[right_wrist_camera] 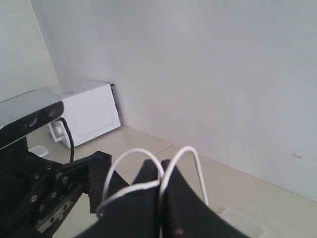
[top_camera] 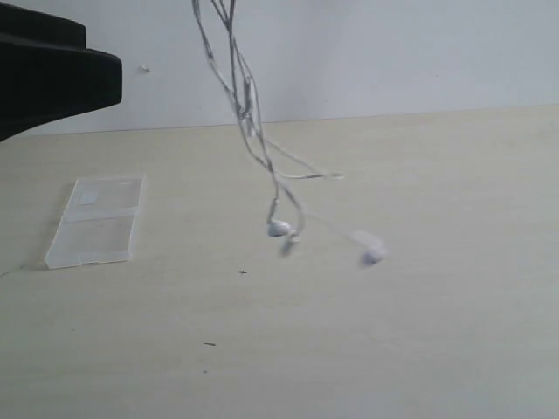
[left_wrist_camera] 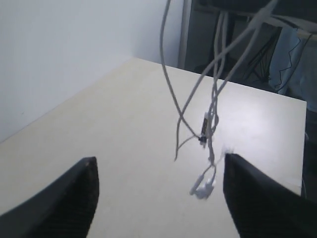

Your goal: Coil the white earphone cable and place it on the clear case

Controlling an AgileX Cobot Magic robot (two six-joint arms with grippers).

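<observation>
The white earphone cable hangs from above the exterior view's top edge in a loose bundle. Its two earbuds dangle high over the table. My right gripper is shut on the cable, with two loops sticking up past the fingertips; it is out of the exterior view. My left gripper is open and empty, with the cable and its inline remote hanging beyond it, nearer one finger. The clear case lies open and flat at the table's left.
The left arm's black body fills the exterior view's top left corner. A white wall runs behind the pale table. A white box stands by the wall in the right wrist view. Dark equipment stands past the table's far edge.
</observation>
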